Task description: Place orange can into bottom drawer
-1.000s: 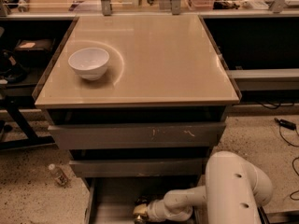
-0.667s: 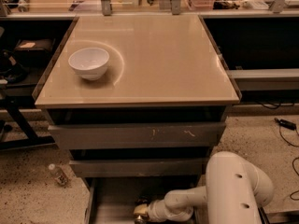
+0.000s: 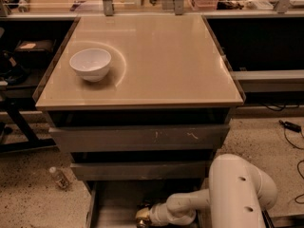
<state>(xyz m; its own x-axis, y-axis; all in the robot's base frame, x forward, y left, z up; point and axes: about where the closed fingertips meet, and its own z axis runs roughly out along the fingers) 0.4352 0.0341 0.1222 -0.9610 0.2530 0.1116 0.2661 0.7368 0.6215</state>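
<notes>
Nothing has visibly moved since the earlier frame: my gripper [image 3: 145,214] sits low in the open bottom drawer [image 3: 114,204]. The gripper shows only as a gold patch, cut off by the lower edge. Whether I grip anything or stand open cannot be told.

White rounded glossy arm [image 3: 240,194], two dark holes [image 3: 238,178], claw [image 3: 145,216] inside bottom drawer [image 3: 114,204]

Tool [image 3: 142,217] in bottom drawer [image 3: 114,204], drawers [image 3: 137,139] overhead
</notes>
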